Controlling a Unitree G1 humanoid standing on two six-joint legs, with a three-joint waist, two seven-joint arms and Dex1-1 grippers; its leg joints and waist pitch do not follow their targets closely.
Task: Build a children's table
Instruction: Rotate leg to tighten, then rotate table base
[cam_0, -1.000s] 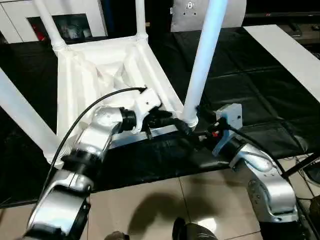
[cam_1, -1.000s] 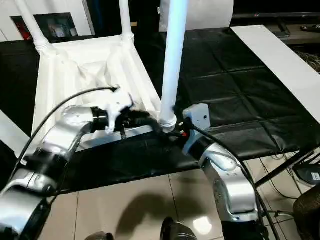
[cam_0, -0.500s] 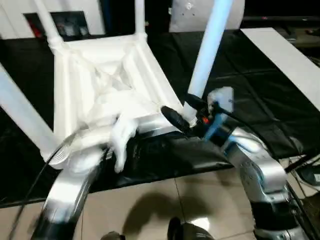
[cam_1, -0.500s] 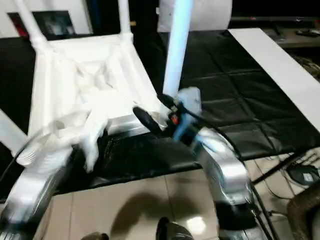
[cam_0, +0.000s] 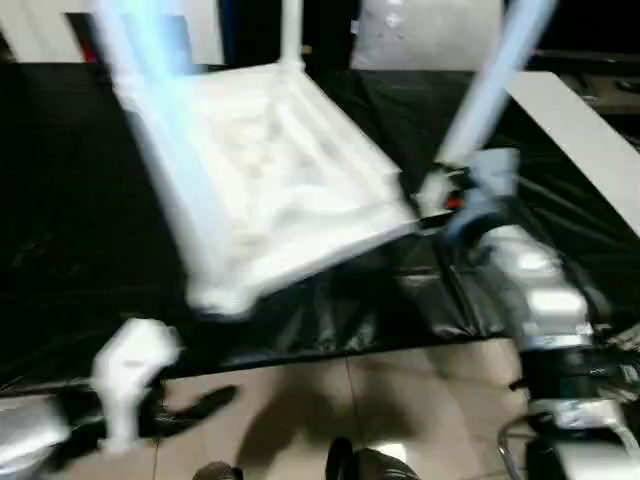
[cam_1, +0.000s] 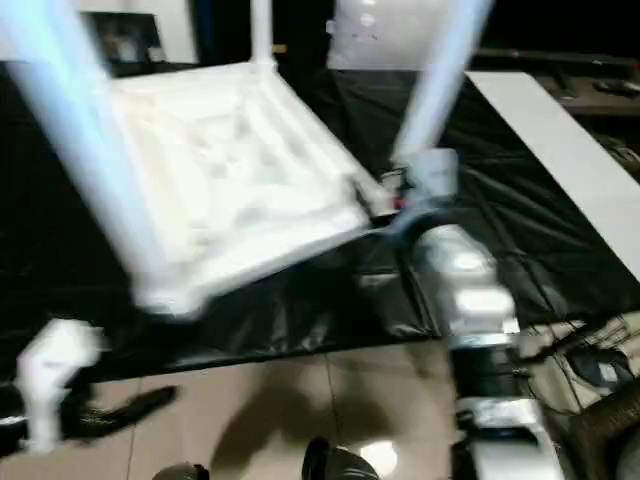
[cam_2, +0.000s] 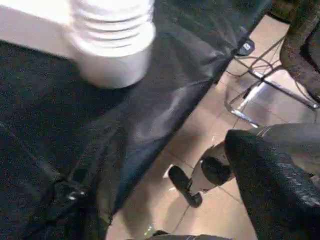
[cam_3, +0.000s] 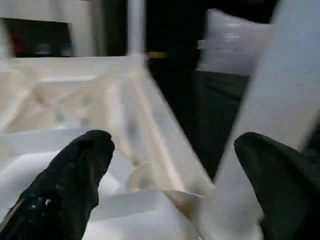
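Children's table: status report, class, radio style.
Left gripper at tabletop height, off table. Right gripper jaws open at near leg's base. Children's table upside down on black cloth.

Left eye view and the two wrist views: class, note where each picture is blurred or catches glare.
Left eye view: the upturned children's table and its legs smear with motion blur; glare spots the floor tile. Right wrist view: the table and leg behind the black fingers are soft. Left wrist view: fairly crisp leg socket, sheen on black cloth.

No legible text or labels anywhere
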